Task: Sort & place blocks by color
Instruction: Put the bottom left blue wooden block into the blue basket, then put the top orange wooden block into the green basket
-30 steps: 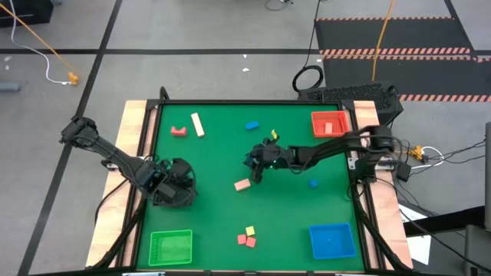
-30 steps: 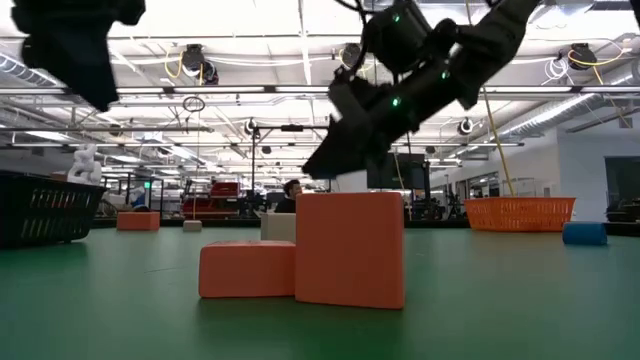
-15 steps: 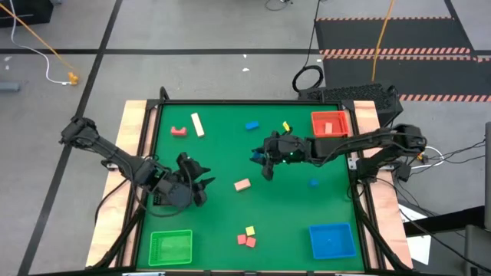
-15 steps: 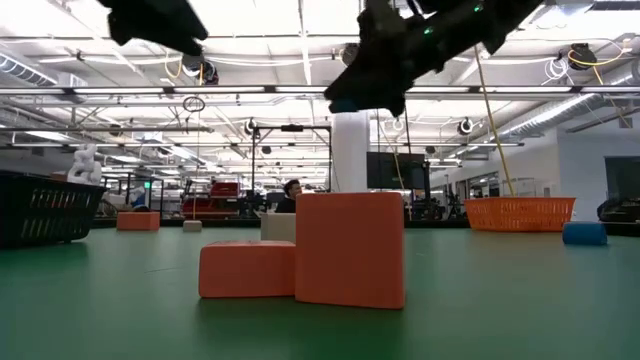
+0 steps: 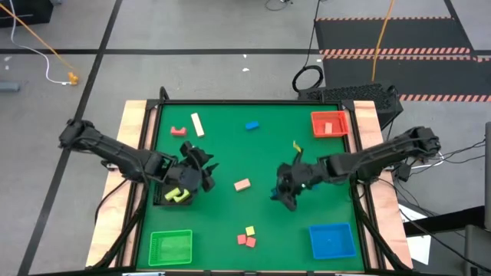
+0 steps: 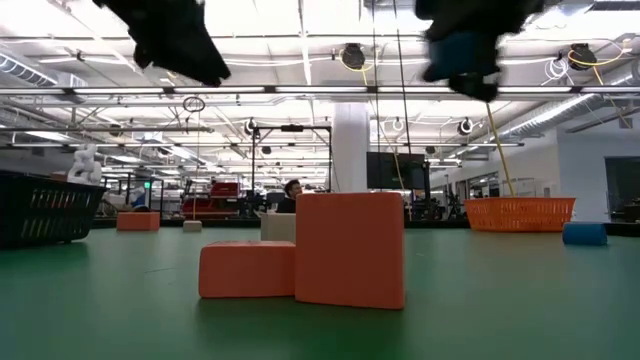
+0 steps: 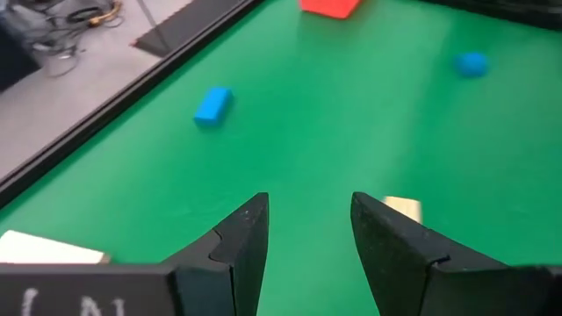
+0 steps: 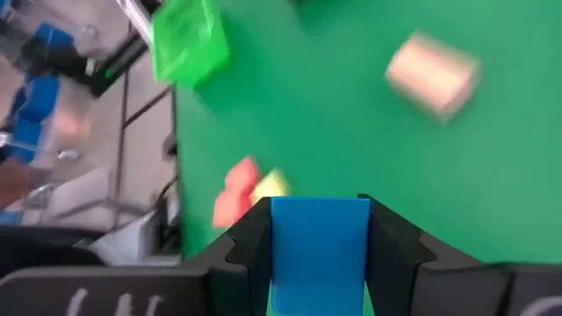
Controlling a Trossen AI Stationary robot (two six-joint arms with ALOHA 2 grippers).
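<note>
Green table (image 5: 222, 222) from above, grey floor around. Left gripper (image 5: 201, 170) at 9 o'clock of centre, right gripper (image 5: 285, 192) at 4 o'clock. Pink block (image 5: 242, 184) at centre, between both; tan bar (image 5: 197, 124) and red arch (image 5: 179, 131) at 11 o'clock; blue block (image 5: 252, 126) at 12; red tray (image 5: 331, 123) at 1 o'clock, blue tray (image 5: 332, 240) at 5, green tray (image 5: 171, 247) at 7; red and yellow cubes (image 5: 246, 237) at 6. Level across felt: big red blocks (image 6: 310, 250) up close, orange basket (image 6: 518, 212) and blue cylinder (image 6: 584, 233) at 3 o'clock, black bin (image 6: 45, 208) at 9; both grippers dark overhead. Left wrist: fingers (image 7: 246, 241) parted, holding nothing, over bare green; blue block (image 7: 212, 104) and blue cylinder (image 7: 471, 63) beyond. Right wrist: fingers (image 8: 250, 246) clamped on blue piece (image 8: 319, 253); pink block (image 8: 433, 73), green tray (image 8: 188, 39), red and yellow cubes (image 8: 246, 188) below.
</note>
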